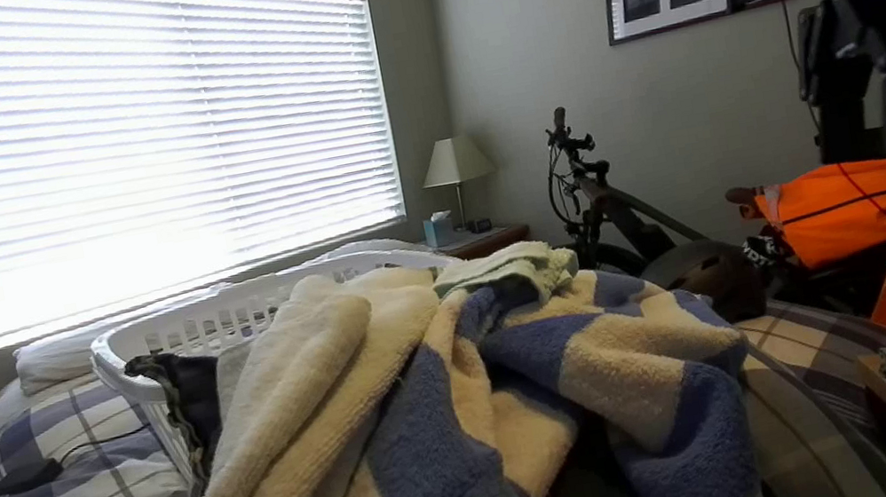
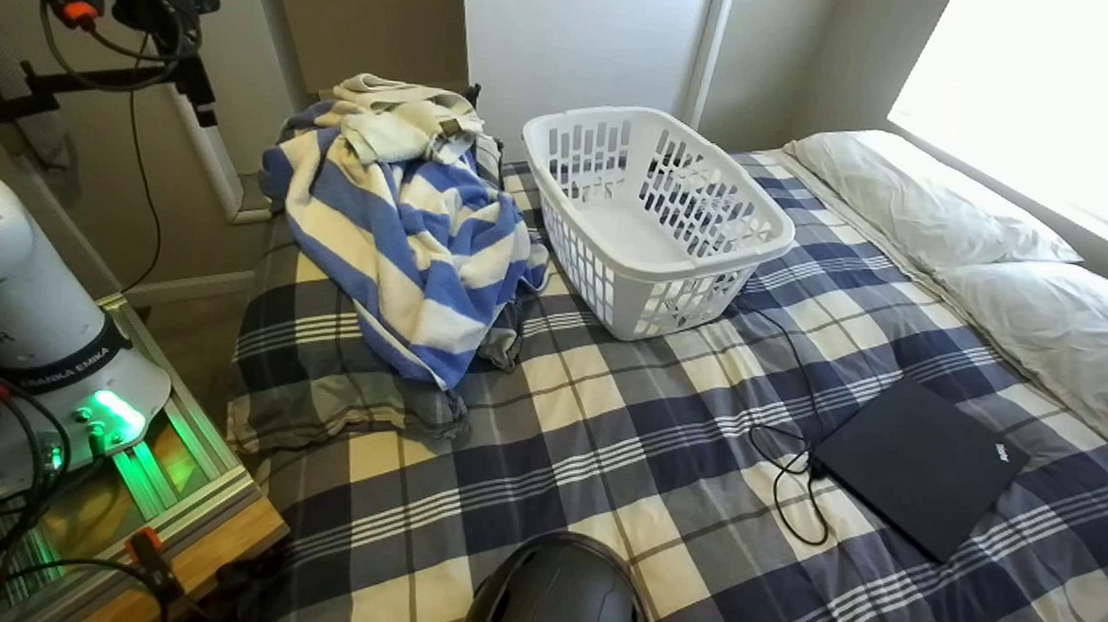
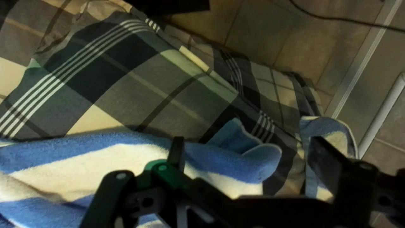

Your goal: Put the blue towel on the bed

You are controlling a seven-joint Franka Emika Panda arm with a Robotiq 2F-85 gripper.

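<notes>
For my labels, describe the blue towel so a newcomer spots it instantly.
On the plaid bed stands a white laundry basket. Heaped beside it, nearer the robot arm, is the blue towel. Broad blue and cream stripes distinguish it from the pale cloth on top.

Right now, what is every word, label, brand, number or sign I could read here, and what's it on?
"FRANKA EMIKA": on the dark band around the white robot arm.
"AR": on the arm above that band; maybe part of a longer word.
Too blurred to read: the small pale mark on the black laptop.
</notes>
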